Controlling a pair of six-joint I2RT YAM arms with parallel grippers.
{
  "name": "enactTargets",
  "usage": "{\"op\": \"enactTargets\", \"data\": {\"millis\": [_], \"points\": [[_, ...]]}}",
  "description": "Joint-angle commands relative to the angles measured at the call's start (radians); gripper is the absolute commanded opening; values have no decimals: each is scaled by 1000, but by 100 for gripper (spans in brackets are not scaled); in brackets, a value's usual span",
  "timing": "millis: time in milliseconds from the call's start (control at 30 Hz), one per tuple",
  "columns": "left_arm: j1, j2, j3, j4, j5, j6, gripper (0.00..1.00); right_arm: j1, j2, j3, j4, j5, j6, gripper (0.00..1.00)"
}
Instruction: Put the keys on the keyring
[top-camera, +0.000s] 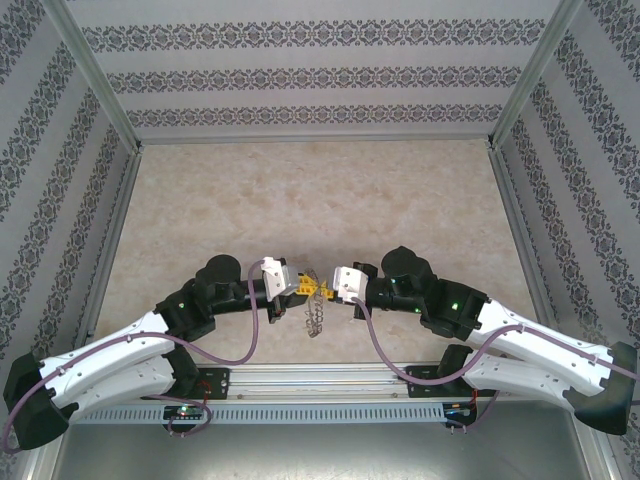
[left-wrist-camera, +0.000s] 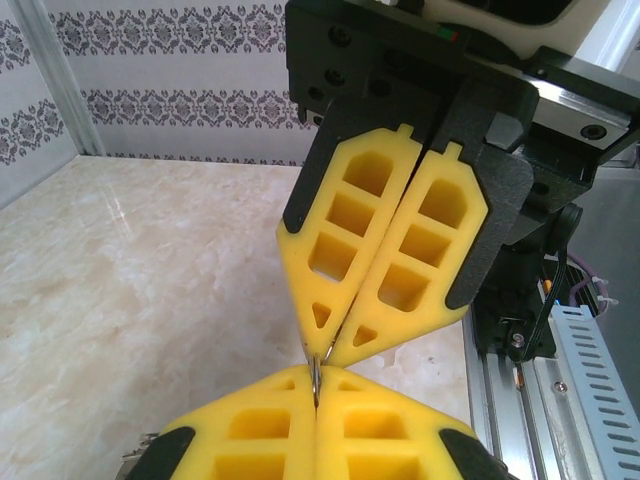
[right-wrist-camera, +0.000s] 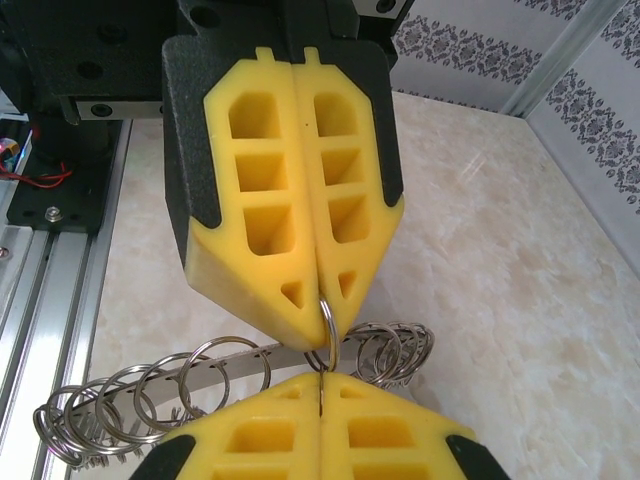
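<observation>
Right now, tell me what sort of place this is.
Likely a robot lab work cell: a marble-look tabletop, patterned wall panels in an aluminium frame, and two arms bolted to a rail.

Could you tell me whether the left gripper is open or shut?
Shut: left gripper fingers meet, pinching a wire loop of the keyring.

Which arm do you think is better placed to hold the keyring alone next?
Probably left: left gripper and right gripper both pinch one wire loop, but the keyring hangs mostly beneath the left fingers.
</observation>
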Motion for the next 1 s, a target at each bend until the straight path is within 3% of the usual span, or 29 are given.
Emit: {"op": "enactTargets", "data": {"millis": [0,400,667,967], "points": [[4,-24,1,134,30,-13,0,9,17,-15,8,-15,8,5],[4,-10,-1,151,-9,-10,0,11,-6,-45,33,-38,8,16],[4,-10,-6,149,-13,-10,0,12,-46,-62,32,-16,18,16],[4,-35,-8,122,40,-3,0,8,-150,-88,59,26,52,20]]}}
